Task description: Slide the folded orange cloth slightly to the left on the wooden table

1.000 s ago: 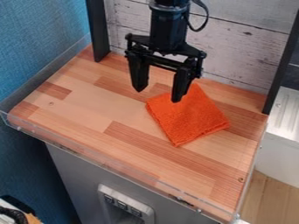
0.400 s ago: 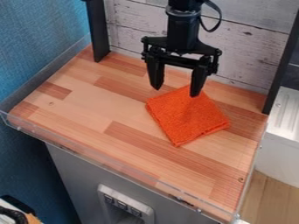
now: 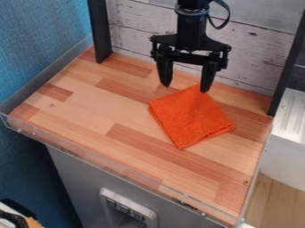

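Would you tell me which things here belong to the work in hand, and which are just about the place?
In hand:
- gripper, open, near the cloth's far corner
- orange cloth, lying on the counter

Just about:
- wooden counter
- black posts at both sides
- white unit, right of the counter

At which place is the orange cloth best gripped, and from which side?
Probably near its middle, from straight above, with the pincer open. The orange cloth lies flat on the wooden surface, so its edges offer little height to grip, while its soft fabric should gather into a fold.
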`<state>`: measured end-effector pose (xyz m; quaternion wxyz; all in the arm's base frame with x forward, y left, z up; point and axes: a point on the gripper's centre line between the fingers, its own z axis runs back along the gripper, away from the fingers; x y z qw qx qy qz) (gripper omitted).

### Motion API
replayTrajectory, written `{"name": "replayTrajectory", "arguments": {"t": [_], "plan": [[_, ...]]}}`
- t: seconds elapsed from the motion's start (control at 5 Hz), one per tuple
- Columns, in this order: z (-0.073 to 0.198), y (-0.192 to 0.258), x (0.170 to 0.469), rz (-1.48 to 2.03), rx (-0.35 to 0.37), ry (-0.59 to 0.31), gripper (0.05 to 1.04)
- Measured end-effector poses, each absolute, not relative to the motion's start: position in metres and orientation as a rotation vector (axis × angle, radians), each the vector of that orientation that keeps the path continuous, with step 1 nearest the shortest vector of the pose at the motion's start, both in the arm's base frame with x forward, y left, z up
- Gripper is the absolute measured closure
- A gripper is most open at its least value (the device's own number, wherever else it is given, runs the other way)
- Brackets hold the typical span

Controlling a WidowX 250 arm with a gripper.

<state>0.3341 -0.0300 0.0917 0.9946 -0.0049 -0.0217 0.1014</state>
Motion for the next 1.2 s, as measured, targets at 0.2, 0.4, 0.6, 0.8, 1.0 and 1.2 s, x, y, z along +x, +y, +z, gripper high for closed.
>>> {"name": "replayTrajectory", "arguments": {"t": [0.2, 0.4, 0.6, 0.8, 1.0, 1.2], "plan": [[0.094, -0.038, 0.334, 0.214, -0.002, -0.034, 0.129], [0.085, -0.040, 0.338, 0.234, 0.008, -0.019, 0.409], [0.072, -0.040, 0.343, 0.240, 0.014, -0.003, 0.711], [0.059, -0.040, 0.347, 0.253, 0.015, -0.002, 0.921], [0.046, -0.042, 0.350, 0.255, 0.015, 0.004, 1.017], [0.032, -0.045, 0.351, 0.255, 0.014, 0.017, 1.025]]}}
